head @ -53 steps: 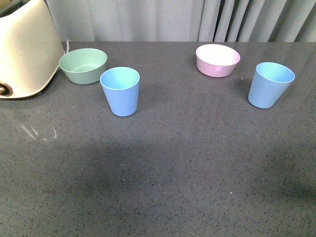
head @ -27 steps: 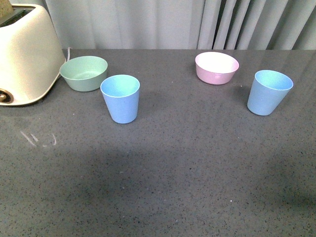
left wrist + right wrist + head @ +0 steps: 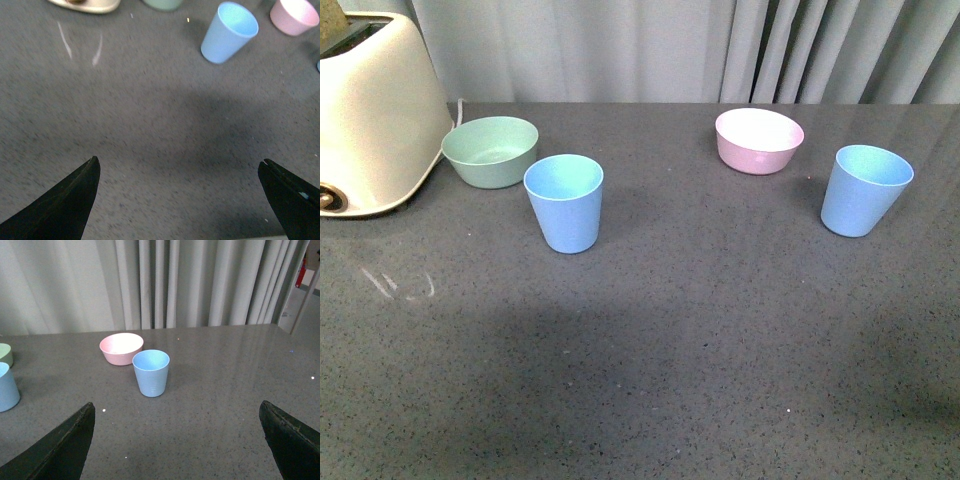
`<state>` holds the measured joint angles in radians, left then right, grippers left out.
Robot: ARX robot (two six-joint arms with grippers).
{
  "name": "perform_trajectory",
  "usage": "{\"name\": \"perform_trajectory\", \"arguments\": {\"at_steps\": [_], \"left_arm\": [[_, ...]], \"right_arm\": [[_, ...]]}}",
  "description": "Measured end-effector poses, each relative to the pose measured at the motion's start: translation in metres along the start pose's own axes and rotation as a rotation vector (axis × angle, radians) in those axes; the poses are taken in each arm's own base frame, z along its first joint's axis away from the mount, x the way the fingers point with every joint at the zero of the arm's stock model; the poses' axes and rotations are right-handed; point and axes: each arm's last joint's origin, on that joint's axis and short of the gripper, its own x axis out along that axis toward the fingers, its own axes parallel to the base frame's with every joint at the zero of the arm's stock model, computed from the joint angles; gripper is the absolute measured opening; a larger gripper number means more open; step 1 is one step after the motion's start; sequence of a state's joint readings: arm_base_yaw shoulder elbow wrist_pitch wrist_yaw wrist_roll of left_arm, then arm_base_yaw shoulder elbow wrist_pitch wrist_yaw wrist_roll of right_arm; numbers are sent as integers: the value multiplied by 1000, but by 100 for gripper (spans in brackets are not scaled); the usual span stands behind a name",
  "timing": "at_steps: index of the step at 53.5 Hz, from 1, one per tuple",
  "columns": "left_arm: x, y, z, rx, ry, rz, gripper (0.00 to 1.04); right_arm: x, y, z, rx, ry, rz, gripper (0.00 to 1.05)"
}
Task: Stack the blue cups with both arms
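Two light blue cups stand upright and apart on the grey table (image 3: 680, 330). The left cup (image 3: 564, 203) is beside the mint-green bowl; the right cup (image 3: 861, 189) is near the pink bowl. Neither arm shows in the front view. My left gripper (image 3: 179, 167) is open over bare table, with the left cup (image 3: 228, 33) well ahead of it. My right gripper (image 3: 177, 411) is open too, nothing between its fingers, and the right cup (image 3: 150, 372) stands a short way in front of it. The other cup (image 3: 7, 386) shows at that view's edge.
A mint-green bowl (image 3: 491, 150) and a cream toaster (image 3: 372, 115) stand at the back left. A pink bowl (image 3: 759, 140) sits at the back, left of the right cup. Grey curtains (image 3: 670, 50) hang behind the table. White scuff marks (image 3: 395, 285) lie near the toaster.
The front view has shifted: everything sits a little lower in the picture than a second ago. The cups and bowls keep their places relative to each other.
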<state>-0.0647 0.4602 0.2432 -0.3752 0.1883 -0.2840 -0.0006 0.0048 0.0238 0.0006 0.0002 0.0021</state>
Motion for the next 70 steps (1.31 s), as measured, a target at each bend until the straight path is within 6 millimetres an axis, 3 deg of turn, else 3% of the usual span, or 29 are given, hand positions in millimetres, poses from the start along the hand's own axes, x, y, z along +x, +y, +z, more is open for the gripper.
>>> {"name": "perform_trajectory", "arguments": {"at_steps": [8,12,22,29,43,58,70], "left_arm": [[19,-16,31,-7,-23,-54,96],[42,-27,58,-25,-31,-88,96],[101,-52,87,-56,56,-78,96],[138,-72,92,-54,131,-74,96],[193,-96,102,-78,180,-49,96],[236,-109,105,-97,217,26,96],[264,-106,109,-136,233,137,96]], "right_arm": [[0,0,0,0,0,0,96],[0,0,0,0,0,0,96],[0,0,0,0,0,0,96],[0,0,0,0,0,0,96],[0,0,0,0,0,0,96],[0,0,0,0,0,0,96],[0,0,0,0,0,0,96]]}}
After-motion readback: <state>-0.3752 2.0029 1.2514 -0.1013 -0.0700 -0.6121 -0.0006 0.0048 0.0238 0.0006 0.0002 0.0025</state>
